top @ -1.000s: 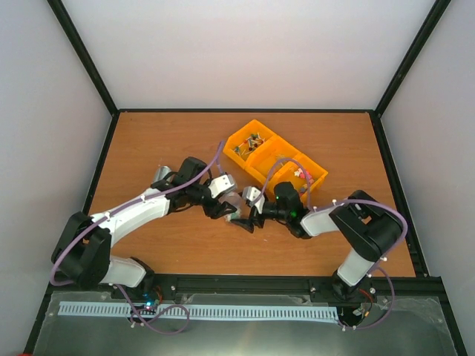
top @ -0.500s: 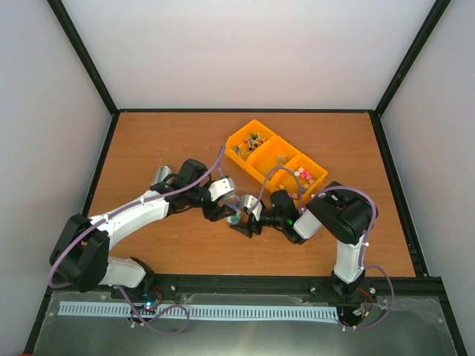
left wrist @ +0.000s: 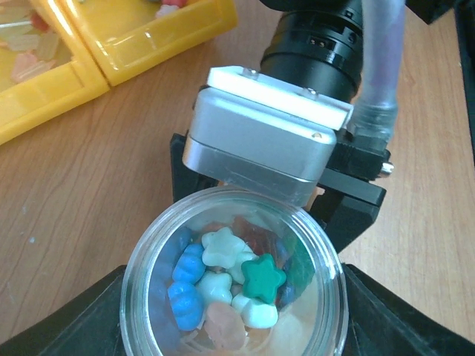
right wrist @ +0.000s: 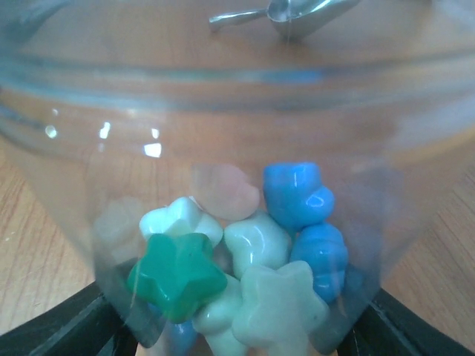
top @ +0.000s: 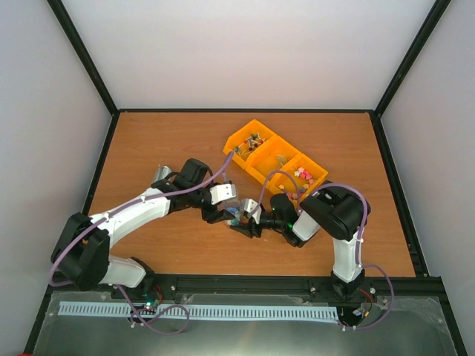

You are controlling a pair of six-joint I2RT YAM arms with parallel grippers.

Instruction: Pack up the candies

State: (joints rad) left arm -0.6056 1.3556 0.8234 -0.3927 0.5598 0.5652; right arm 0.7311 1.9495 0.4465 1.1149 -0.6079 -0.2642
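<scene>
A clear jar (left wrist: pixel 234 278) holds several candies (left wrist: pixel 226 285): blue, white, green and pale pink pieces. My left gripper (left wrist: pixel 234 330) is shut on the jar near its rim, a black finger on each side. My right gripper (right wrist: pixel 245 334) grips the jar's lower part from the opposite side, and the candies (right wrist: pixel 252 259) show through the wall of the jar (right wrist: pixel 223 126). In the top view the two grippers, left (top: pixel 225 213) and right (top: pixel 246 225), meet at the jar (top: pixel 235 216) in the middle of the table. More candies (top: pixel 302 174) lie in the bin's right compartment.
An orange three-compartment bin (top: pixel 261 174) stands behind the grippers; its left compartment holds darker small items, the middle one a few pale yellowish pieces. A silver scoop (top: pixel 159 176) lies on the table to the left and also shows in the right wrist view (right wrist: pixel 297 15).
My right arm has folded its elbow in towards the middle and its gripper has pressed closer onto the jar. My left gripper has held the jar nearly still.
</scene>
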